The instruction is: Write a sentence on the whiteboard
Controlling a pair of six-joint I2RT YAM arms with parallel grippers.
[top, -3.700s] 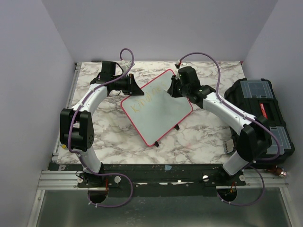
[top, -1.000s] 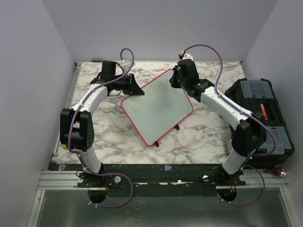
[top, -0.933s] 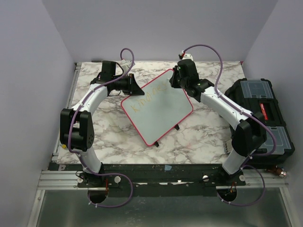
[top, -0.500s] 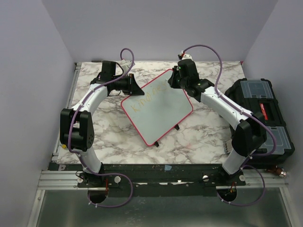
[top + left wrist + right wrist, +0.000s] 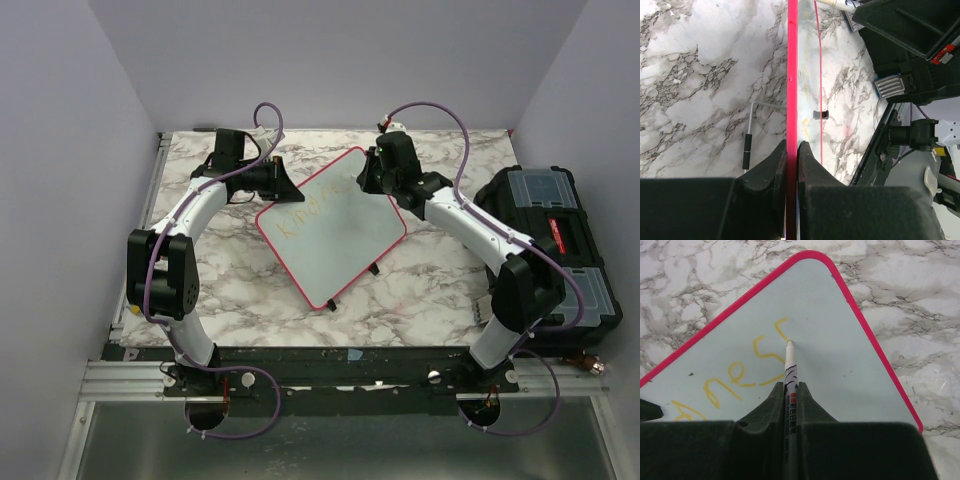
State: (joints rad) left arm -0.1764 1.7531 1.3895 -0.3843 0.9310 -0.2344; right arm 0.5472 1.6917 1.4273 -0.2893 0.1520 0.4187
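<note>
Whiteboard [image 5: 335, 235] is sitting angled on the marble surface [image 5: 230, 290]; your left jaws are pinching its red frame, your right jaws are gripping a marker [image 5: 789, 365] whose tip is touching the yellow sentence [image 5: 735, 377].

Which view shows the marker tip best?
The right wrist view: the marker runs out from between the jaws, its tip on the whiteboard beside the last yellow letter. The top external view hides it under the right gripper. The left wrist view shows mostly the board's edge.
</note>
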